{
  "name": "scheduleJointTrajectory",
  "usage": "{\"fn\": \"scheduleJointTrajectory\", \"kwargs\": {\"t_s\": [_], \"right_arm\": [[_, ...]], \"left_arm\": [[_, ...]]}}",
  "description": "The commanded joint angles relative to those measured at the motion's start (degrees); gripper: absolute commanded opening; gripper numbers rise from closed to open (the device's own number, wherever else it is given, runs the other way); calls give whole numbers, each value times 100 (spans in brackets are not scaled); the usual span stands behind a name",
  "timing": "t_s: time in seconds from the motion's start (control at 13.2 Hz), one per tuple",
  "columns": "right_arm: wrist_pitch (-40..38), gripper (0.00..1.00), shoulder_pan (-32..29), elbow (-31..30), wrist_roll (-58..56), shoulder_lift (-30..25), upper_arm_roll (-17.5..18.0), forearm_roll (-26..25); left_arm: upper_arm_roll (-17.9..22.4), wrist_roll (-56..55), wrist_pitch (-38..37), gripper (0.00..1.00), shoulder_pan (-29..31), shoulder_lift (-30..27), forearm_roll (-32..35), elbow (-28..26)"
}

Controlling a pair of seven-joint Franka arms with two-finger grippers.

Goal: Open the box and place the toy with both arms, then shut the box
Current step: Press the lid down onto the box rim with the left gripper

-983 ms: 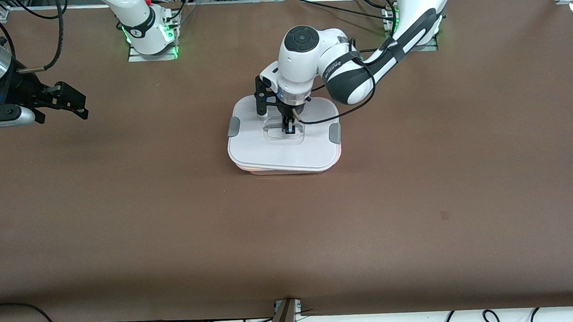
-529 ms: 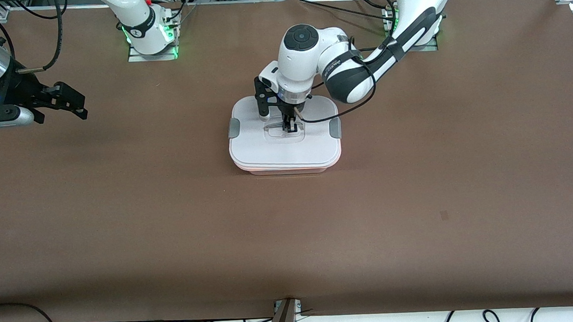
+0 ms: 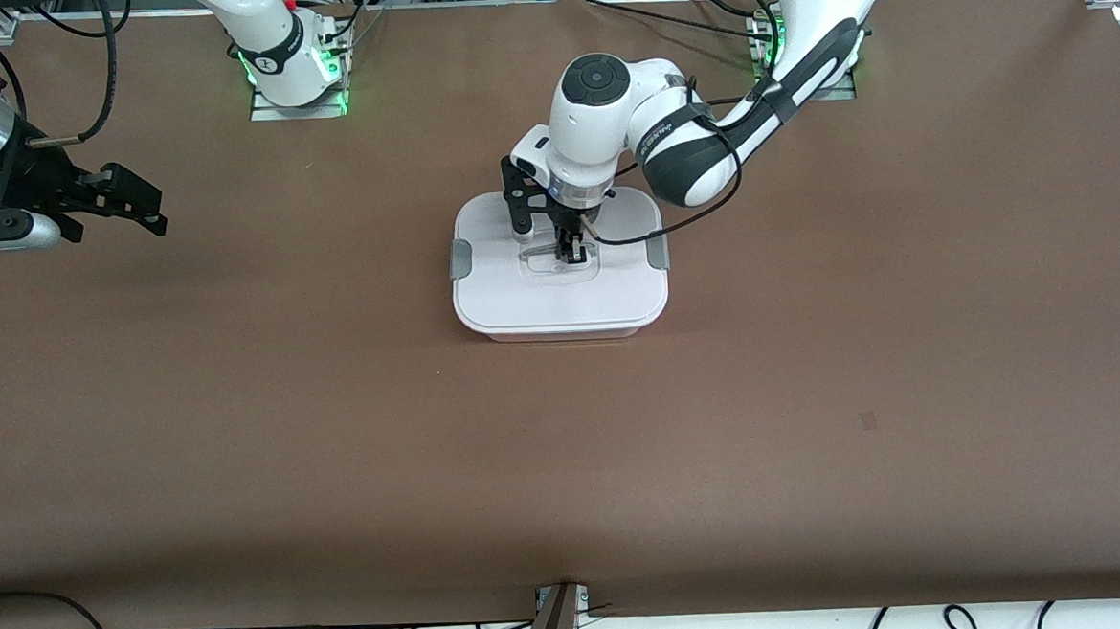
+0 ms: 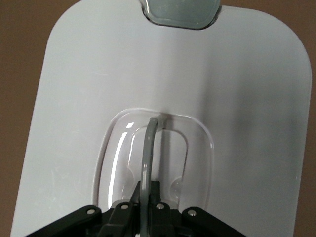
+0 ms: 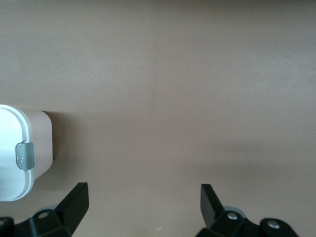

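Box lid (image 3: 559, 295) under left hand (image 3: 571, 252)

The box (image 3: 559, 300) interior is hidden by its white lid (image 3: 521, 293); the left claw (image 3: 571, 253) fingertips are visible in the left wrist view.

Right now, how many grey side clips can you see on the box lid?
2. One clip sits on the lid edge toward the right arm's end of the table, the other clip on the edge toward the left arm's end. None looks hidden.
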Motion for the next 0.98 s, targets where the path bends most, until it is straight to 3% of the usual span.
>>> {"fn": "scheduleJointTrajectory", "kwargs": {"t_s": [0.0,0.08,0.15,0.61,0.91], "right_arm": [[-102,100,-38,96,21,79,-57,-20],[-102,100,-38,96,12,79,-101,-28],[-102,100,-38,96,12,79,-101,-28],[-102,100,-38,96,21,79,-110,-20],[-102,100,-38,96,30,79,-110,-28]], "left_arm": [[34,-179,0,0,93,2,130,-227],[34,-188,0,38,102,-6,130,-218],[34,-179,-17,99,120,-33,130,-218],[-237,-179,-87,100,496,-226,51,-165],[-1299,-232,-1068,100,1646,-349,-520,-51]]}}
